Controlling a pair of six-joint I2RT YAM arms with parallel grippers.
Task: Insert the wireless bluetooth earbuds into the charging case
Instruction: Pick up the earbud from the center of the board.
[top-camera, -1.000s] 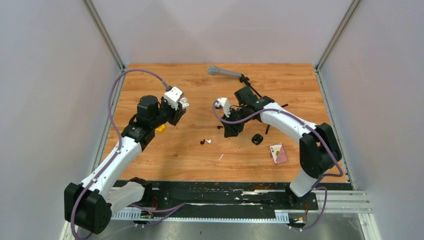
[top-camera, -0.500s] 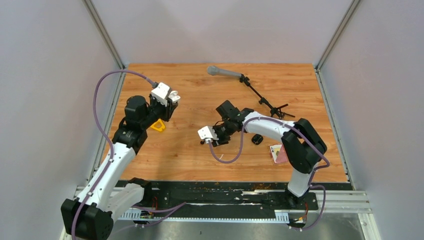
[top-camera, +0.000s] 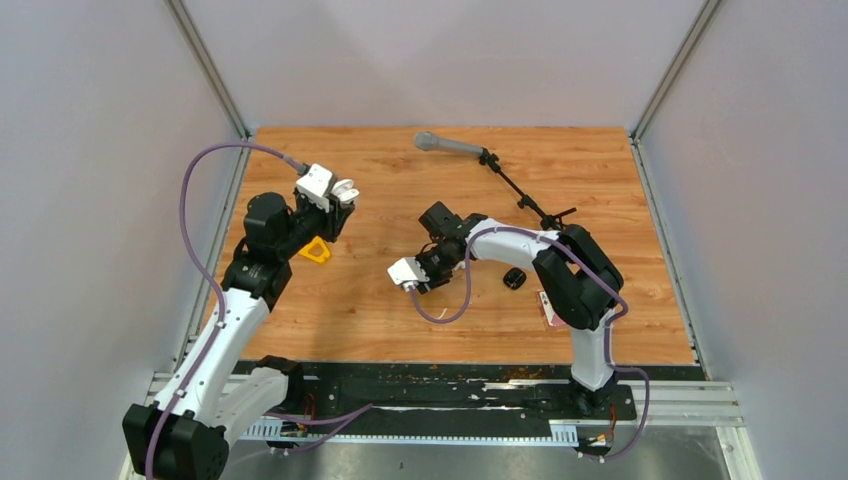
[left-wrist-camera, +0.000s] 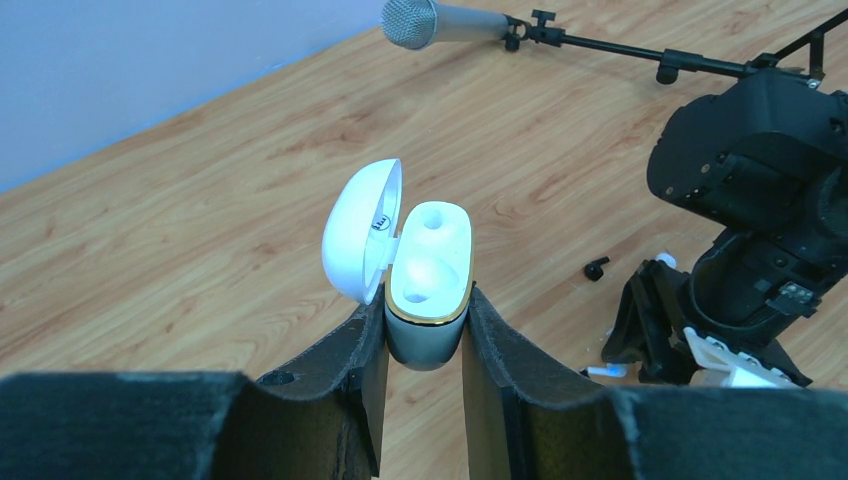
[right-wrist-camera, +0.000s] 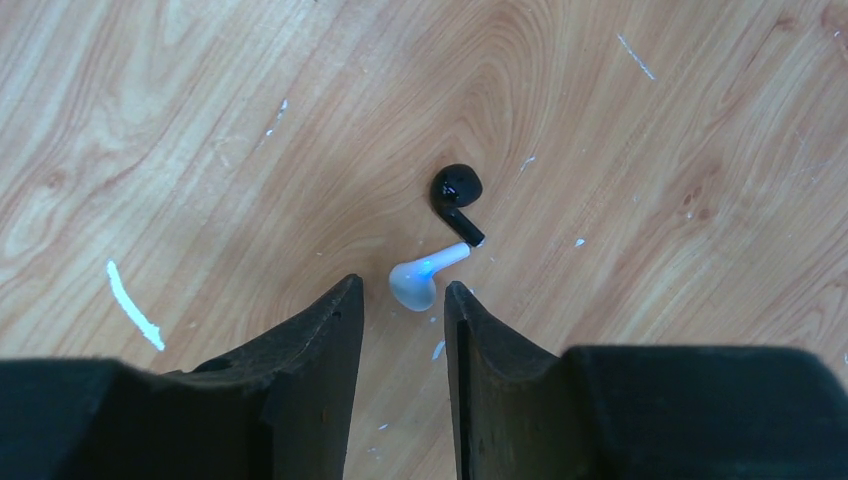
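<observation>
Pickup step: the right gripper hangs part-open and empty over the white earbud near the middle of the table (a black earbud lies just beside its stem). The left gripper clamps the open charging case. Next, I judge: lower, straddle, pinch gently.

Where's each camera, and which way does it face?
Top: above and behind the left arm and right arm, facing down at the table; both show.
Left wrist: looks past the left hand, shut on the open case, toward the mic.
Right wrist: faces down at the white earbud and black earbud; right hand shows.
Shared: top and left wrist both see the mic.
</observation>
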